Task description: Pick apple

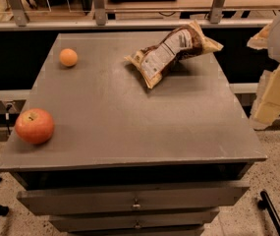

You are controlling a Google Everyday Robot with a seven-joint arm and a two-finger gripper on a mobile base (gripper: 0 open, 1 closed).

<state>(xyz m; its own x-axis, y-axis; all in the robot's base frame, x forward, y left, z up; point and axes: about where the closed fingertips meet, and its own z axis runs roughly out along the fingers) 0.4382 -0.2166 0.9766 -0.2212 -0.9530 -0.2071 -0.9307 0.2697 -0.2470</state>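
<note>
Drawers [135, 200] face the camera below the desk [129, 117], whose front-left corner holds the apple [34, 126] close to the left edge, so the claw [272, 100], beyond the right edge and fully open, risks a long reach nudging it off.
</note>
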